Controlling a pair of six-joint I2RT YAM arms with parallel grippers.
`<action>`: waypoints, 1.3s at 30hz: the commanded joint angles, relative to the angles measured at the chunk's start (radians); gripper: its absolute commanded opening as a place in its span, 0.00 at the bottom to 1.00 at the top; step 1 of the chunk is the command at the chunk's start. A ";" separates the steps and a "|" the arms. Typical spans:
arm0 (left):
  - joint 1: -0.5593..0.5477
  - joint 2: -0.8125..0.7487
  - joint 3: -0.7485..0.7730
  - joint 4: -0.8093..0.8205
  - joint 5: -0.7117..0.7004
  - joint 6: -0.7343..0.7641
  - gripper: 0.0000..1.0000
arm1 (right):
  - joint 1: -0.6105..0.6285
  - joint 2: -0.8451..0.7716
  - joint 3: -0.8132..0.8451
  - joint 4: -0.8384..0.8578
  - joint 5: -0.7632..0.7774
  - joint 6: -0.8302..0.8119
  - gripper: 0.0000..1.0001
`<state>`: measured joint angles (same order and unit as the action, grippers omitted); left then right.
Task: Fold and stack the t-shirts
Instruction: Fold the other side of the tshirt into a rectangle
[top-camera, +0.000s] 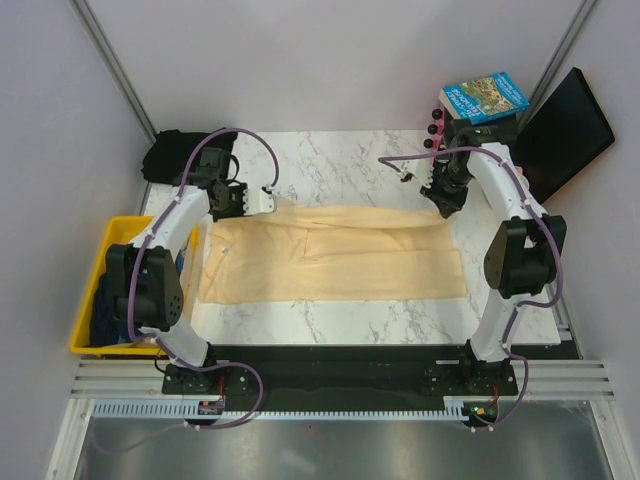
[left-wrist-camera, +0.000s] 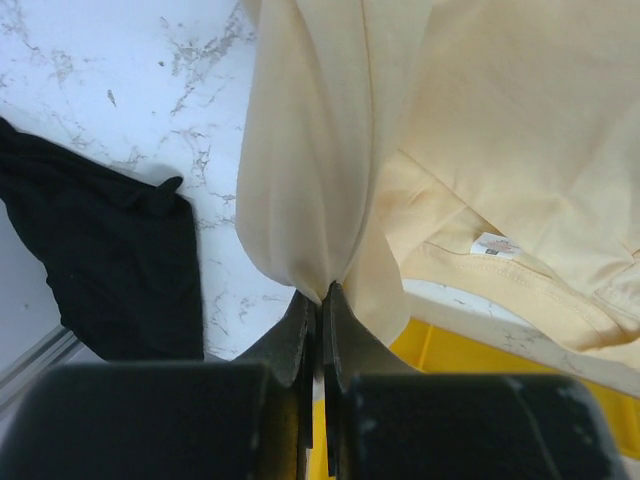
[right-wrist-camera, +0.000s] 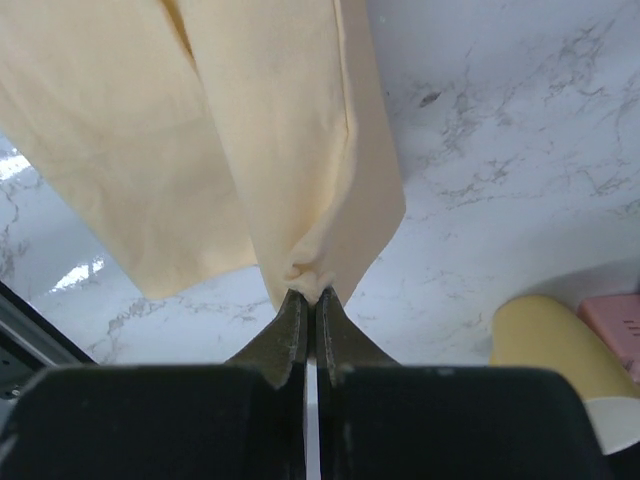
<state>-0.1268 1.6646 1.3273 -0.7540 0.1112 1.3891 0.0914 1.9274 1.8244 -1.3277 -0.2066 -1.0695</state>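
Cream-yellow t-shirt (top-camera: 330, 262) spread across the middle of the marble table (top-camera: 340, 160), long axis left to right. Far edge pinched at both ends: left gripper (left-wrist-camera: 320, 297) clamped on one, right gripper (right-wrist-camera: 309, 298) on the other. Rest lying flat toward the near edge.

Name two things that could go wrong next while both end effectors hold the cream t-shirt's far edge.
1. The left end effector and right end effector each pinch only a small bunch of the cream t-shirt at their tips; a hard pull may slip it free.
2. The shirt's collar end lies beside the yellow bin; dragging leftward could tip cloth into it.
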 joint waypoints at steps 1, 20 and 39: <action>0.029 -0.040 -0.010 -0.015 -0.002 0.070 0.02 | -0.027 -0.079 -0.007 -0.128 0.067 -0.078 0.00; 0.061 -0.063 -0.019 -0.172 0.056 0.177 0.02 | -0.030 -0.100 -0.155 -0.061 0.124 -0.132 0.00; 0.085 -0.009 0.067 -0.472 0.079 0.318 0.02 | 0.010 -0.099 -0.260 -0.061 0.184 -0.193 0.00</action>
<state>-0.0566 1.6543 1.3685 -1.1393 0.2127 1.6329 0.0967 1.8511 1.5776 -1.3334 -0.0673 -1.2285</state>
